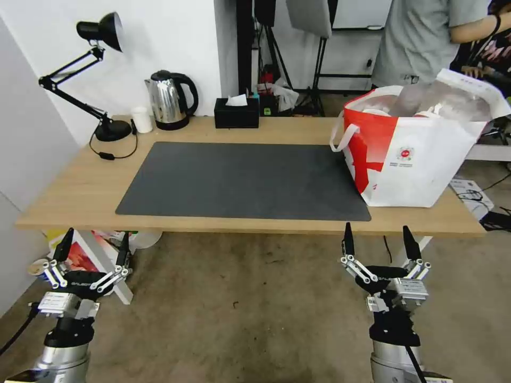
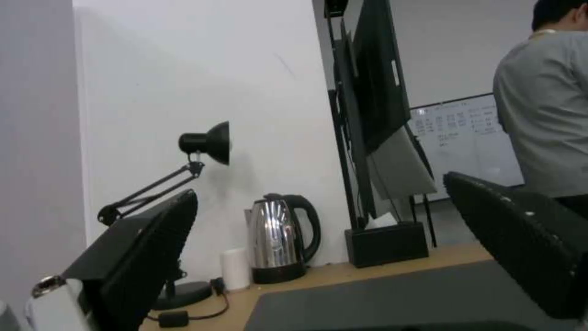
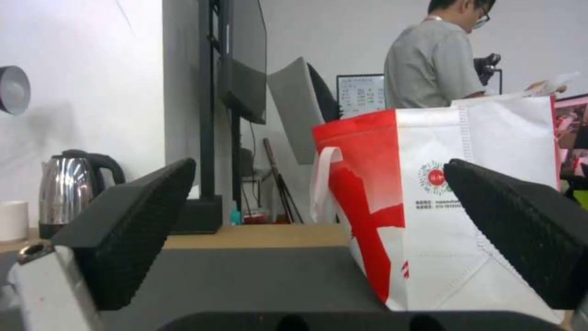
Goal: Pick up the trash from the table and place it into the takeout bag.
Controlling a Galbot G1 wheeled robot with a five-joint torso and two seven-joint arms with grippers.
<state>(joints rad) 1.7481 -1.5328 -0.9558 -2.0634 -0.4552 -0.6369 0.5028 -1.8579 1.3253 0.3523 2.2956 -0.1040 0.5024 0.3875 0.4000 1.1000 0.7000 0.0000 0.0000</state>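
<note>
The takeout bag (image 1: 412, 159) stands upright at the right end of the table (image 1: 80, 191), its near corner resting on the edge of the dark grey mat (image 1: 239, 181). It is a boxy white bag with a red side panel, silver foil lining showing at its open mouth, a white loop handle hanging off the red side, and a small round red logo on the white face with tiny print beneath that is too small to read. White rims of containers peek out of the top.

Along the far edge sit a black tissue box (image 1: 237, 113), a steel kettle (image 1: 170, 100), a small white cup (image 1: 141, 119) and a black desk lamp (image 1: 101, 80).

The left hand (image 1: 95, 249) and right hand (image 1: 380, 242) hover in front of the near table edge, higher than the table top, well apart, each with its 2 fingers spread wide and holding nothing.
</note>
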